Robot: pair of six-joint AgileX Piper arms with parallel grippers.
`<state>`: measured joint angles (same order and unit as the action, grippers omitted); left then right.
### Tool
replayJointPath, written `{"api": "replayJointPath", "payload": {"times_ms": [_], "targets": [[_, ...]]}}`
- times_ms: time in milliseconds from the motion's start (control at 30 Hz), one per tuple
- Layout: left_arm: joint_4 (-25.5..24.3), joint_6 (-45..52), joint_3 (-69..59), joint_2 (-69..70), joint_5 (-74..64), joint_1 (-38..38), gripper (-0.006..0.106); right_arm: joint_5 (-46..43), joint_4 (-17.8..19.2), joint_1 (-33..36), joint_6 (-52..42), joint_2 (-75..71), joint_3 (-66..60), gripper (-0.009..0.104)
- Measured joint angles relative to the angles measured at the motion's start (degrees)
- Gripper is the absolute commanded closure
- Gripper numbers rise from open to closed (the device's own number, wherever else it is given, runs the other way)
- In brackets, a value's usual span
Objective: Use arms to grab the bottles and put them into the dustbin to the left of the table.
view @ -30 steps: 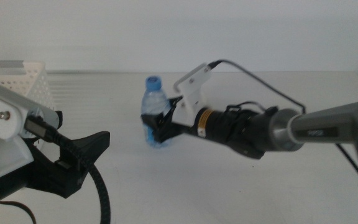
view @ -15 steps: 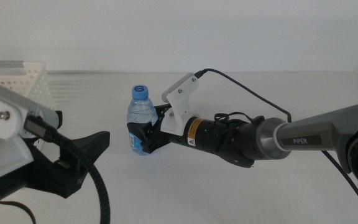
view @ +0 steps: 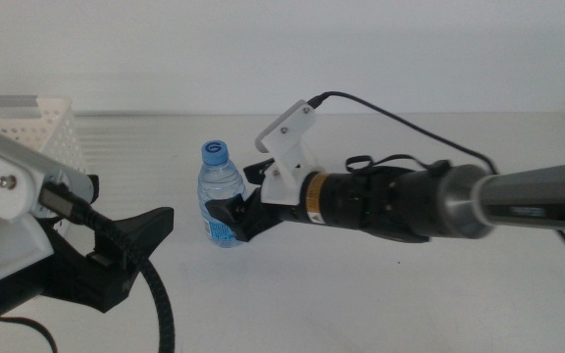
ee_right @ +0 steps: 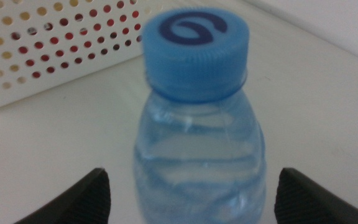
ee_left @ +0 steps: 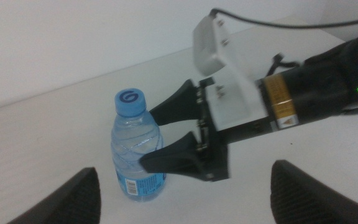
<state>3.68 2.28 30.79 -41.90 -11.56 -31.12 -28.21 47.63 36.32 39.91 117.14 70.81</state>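
Note:
A small clear water bottle with a blue cap stands upright on the white table, left of centre. My right gripper reaches in from the right and is open, one jaw on each side of the bottle's lower body. The right wrist view shows the bottle close up, with a gap between it and each jaw. In the left wrist view the bottle stands at the right gripper's fingertips. My left gripper waits open at the table's front left, empty and pointing toward the bottle. The white perforated dustbin sits at the far left.
The dustbin's holed wall lies just beyond the bottle in the right wrist view. A black cable loops over the right arm. The left arm's white housing fills the lower left corner.
The right gripper and the bottle have moved left across the table, toward the left gripper and the dustbin. The left arm has stayed still.

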Motion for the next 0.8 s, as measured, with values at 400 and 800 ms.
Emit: {"api": "replayJointPath", "payload": {"times_ms": [400, 800], "targets": [[0.0, 0.0, 0.0, 0.0, 0.0, 0.0, 0.01, 3.6, 5.3, -3.0, 4.8, -28.7, -23.7, 0.02], [0.0, 0.0, 0.0, 0.0, 0.0, 0.0, 0.01, 17.4, 9.8, -3.2, 15.2, -61.1, -36.2, 0.02]]}}
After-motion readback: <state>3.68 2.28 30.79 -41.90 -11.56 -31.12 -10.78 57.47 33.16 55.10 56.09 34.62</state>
